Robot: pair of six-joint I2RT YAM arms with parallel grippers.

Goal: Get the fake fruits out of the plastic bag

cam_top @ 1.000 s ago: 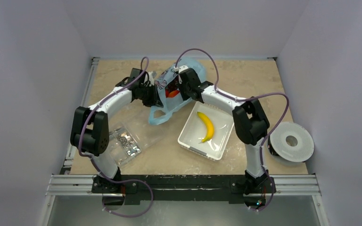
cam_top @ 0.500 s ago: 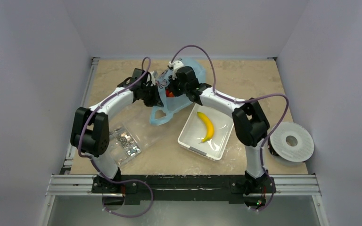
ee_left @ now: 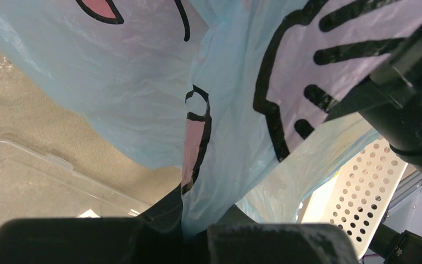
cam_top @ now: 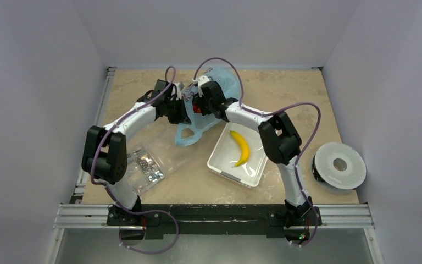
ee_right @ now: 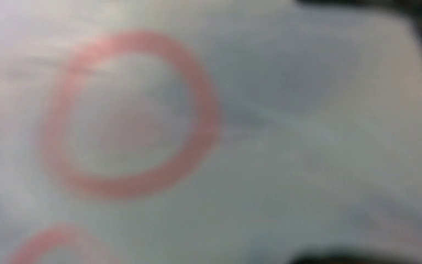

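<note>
Fruit (cam_top: 197, 109), red, sits in bag (ee_left: 143, 110) mouth just beside right tool (cam_top: 200, 101), whose grip I cannot tell; left tool (ee_left: 195, 236) is clamped on the bag's edge.

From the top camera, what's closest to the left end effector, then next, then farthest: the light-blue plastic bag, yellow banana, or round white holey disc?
1. Light-blue plastic bag: pinched in the left end effector, far middle.
2. Yellow banana: to its right, in the white plastic tray.
3. Round white holey disc: far over on the right.
</note>
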